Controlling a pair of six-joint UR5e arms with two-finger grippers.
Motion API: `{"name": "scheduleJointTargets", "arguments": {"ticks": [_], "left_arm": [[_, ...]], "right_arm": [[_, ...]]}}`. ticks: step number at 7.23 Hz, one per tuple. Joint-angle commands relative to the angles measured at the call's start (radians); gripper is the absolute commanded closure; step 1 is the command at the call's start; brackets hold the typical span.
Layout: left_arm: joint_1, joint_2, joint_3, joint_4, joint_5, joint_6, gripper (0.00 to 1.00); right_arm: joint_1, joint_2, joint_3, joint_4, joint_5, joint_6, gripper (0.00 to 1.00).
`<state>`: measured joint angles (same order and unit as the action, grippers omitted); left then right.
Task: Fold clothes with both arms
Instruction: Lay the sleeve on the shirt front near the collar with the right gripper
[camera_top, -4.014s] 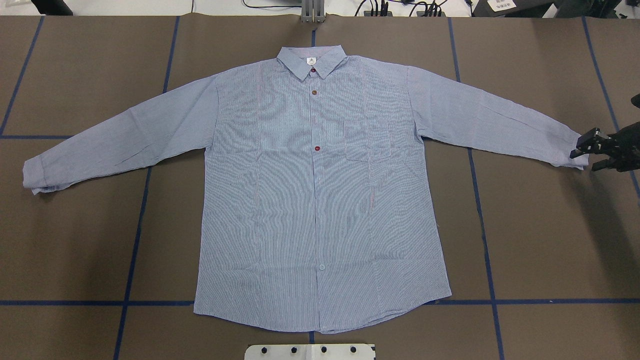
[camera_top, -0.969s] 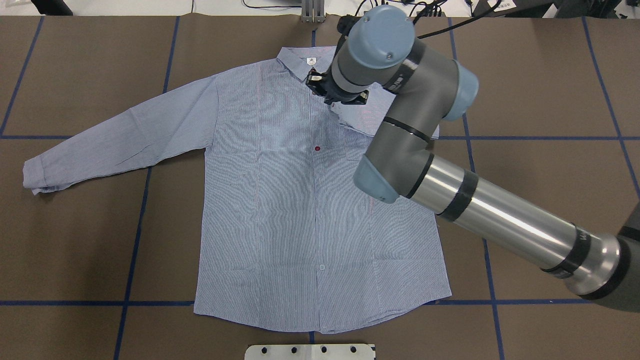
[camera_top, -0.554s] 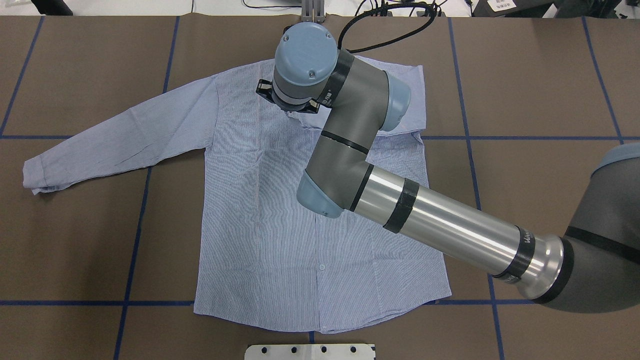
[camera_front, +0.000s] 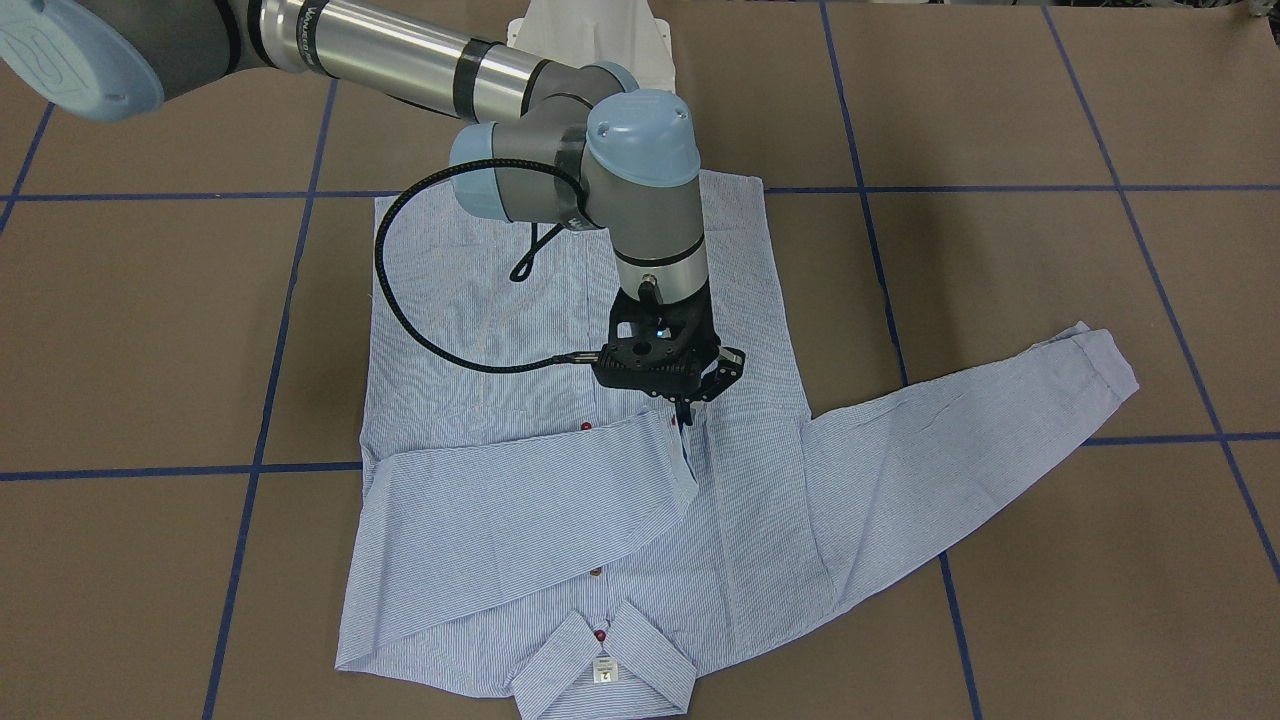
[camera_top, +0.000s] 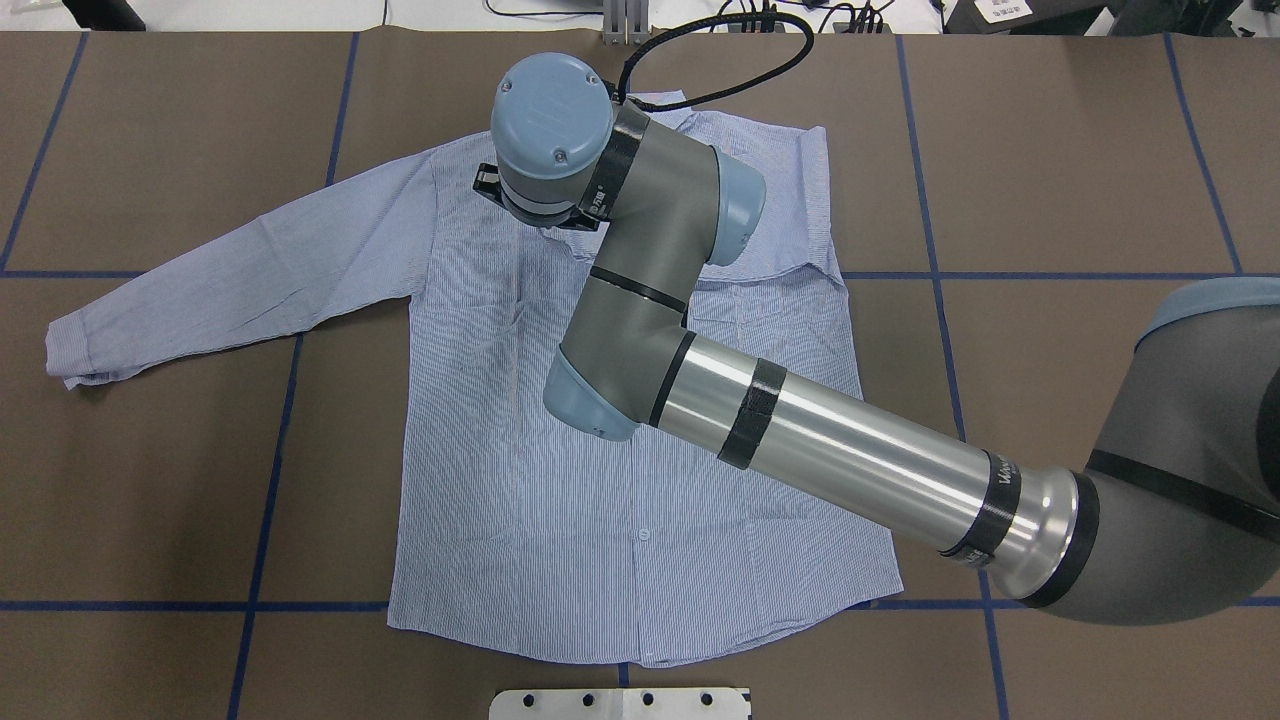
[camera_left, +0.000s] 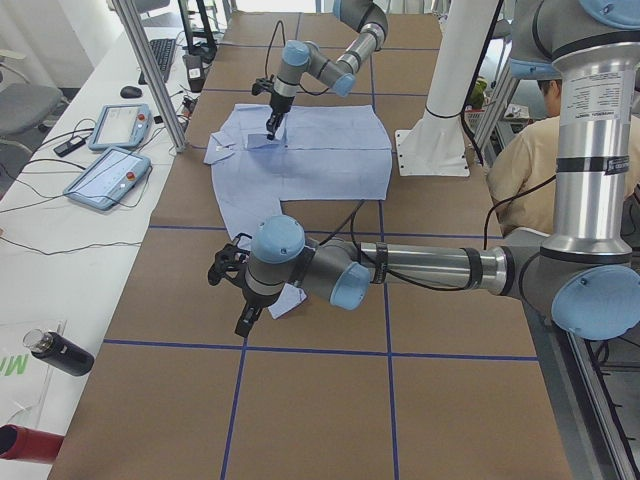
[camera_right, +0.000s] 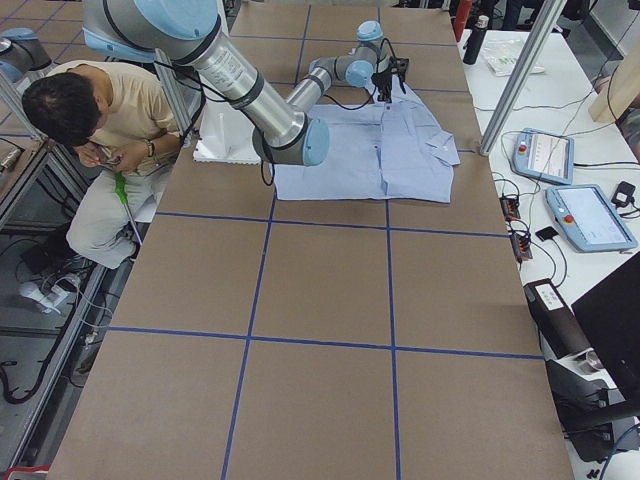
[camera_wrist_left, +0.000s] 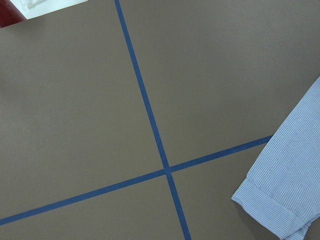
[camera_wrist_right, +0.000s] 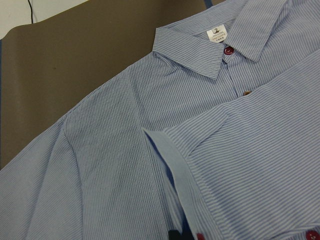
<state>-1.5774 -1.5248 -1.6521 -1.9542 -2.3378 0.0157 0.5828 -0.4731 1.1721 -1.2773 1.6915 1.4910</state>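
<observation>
Sliding further left in the overhead frame, the right jaws pinch the cuff (camera_front: 682, 455) beneath them — sleeve (camera_front: 520, 500) crosswise, shirt (camera_top: 520, 480) collar-up. Left jaws — empty; open or closed, cannot tell.

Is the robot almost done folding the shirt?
Not nearly. Done: one sleeve lies folded across the front of the shirt. In hand: the right gripper seems to pinch that sleeve's cuff over the chest. Left to do: the other sleeve is spread out flat on the table, and the shirt's body is not yet folded.
</observation>
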Motion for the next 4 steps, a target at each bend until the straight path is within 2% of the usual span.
{"name": "scheduleJointTargets", "arguments": {"ticks": [1,2,4], "left_arm": [[0.001,0.0,0.0,0.0,-0.002,0.001,0.0],[0.001,0.0,0.0,0.0,0.0,0.0,0.0],[0.001,0.0,-0.002,0.0,-0.002,0.001,0.0]], "right_arm": [[0.0,0.02,-0.009,0.006,-0.022,0.034,1.0],[0.0,0.021,-0.009,0.007,-0.024,0.041,1.0],[0.0,0.027,-0.06,0.09,-0.052,0.097,1.0]]}}
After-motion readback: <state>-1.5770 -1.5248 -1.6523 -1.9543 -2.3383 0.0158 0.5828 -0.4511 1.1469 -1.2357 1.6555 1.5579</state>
